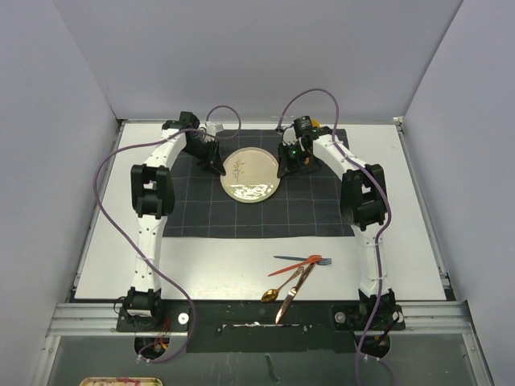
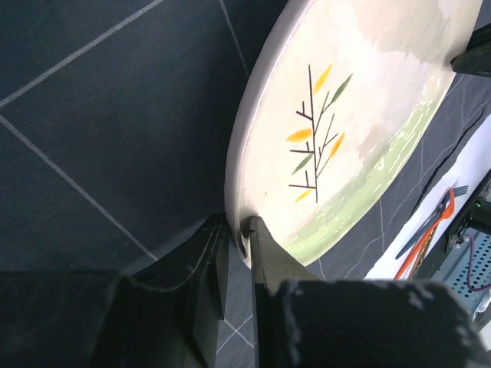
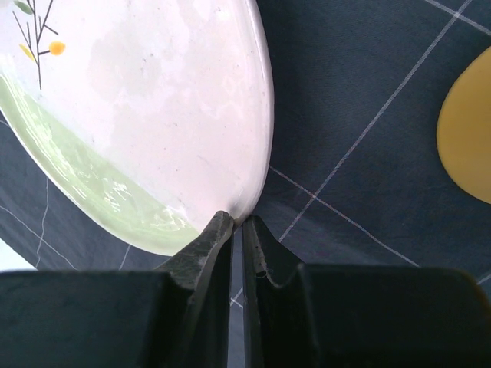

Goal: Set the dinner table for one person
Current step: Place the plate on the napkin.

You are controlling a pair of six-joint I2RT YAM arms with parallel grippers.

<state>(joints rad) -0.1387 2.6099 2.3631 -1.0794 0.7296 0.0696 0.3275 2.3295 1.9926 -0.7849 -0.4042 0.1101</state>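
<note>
A round cream plate [image 1: 251, 175] with a twig drawing and a green band lies over the dark grey gridded cloth [image 1: 201, 213] on the white dinner table [image 1: 121, 241]. My left gripper [image 1: 218, 166] is shut on the plate's left rim; in the left wrist view the gripper [image 2: 244, 236] pinches the rim of the plate [image 2: 360, 115] between its jaws. My right gripper [image 1: 286, 169] is shut on the right rim; in the right wrist view the gripper [image 3: 238, 221] clamps the edge of the plate [image 3: 153, 100]. I cannot tell whether the plate is lifted.
Cutlery lies in a heap on the white table near the front: an orange fork [image 1: 310, 262], a blue-handled piece [image 1: 291, 259], a gold spoon [image 1: 273, 293] and a gold knife [image 1: 290, 299]. A yellow object [image 3: 468, 138] lies on the cloth beyond my right gripper. A metal rail [image 1: 257, 309] runs along the near edge.
</note>
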